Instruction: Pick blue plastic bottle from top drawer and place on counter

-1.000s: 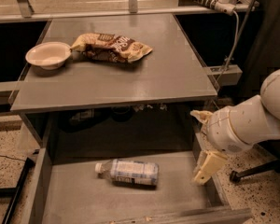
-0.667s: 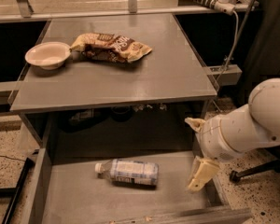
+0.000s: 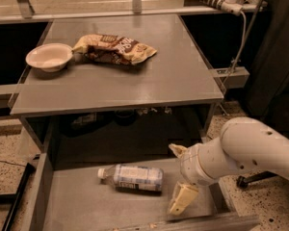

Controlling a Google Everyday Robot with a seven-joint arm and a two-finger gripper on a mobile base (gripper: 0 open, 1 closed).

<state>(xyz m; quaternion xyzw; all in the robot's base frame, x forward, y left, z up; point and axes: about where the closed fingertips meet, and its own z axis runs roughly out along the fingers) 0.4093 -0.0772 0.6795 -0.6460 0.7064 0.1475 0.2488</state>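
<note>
- Wide shallow grey top drawer (image 3: 38, 196), bottom of the frame: pulled out in front of you. Contents: one item, the bottle listed below. The rest of the floor that shows is bare.
- Cream-coloured two-finger gripper (image 3: 175, 178) on the bulky white robot arm (image 3: 250, 148), lower right of the frame: over the last second it has moved left and down, from beside the drawer's right wall to inside the drawer. It now sits just right of the bottle. The fingers stand well apart, one above the other in the frame, and hold nothing.
- Small clear blue plastic bottle (image 3: 132, 178) with a white cap and pale label, lower centre: it lies on its side on the drawer floor with the cap pointing left, and it has not shifted. Its base end is near the gripper and not yet between the fingers. You can read this as the approach nearly done and the grasp still to come.
- Dark recess under the tabletop, centre: some objects are in there, but you cannot make them out.
- Flat grey rectangular counter (image 3: 173, 81), middle to upper frame: this is the place target, and its right end is free for the bottle.
- Shallow pale round bowl (image 3: 49, 57), upper left, on the counter: nothing shows inside it.
- Crumpled brown-and-cream snack bag (image 3: 114, 48), just right of the bowl and touching it or nearly so.
</note>
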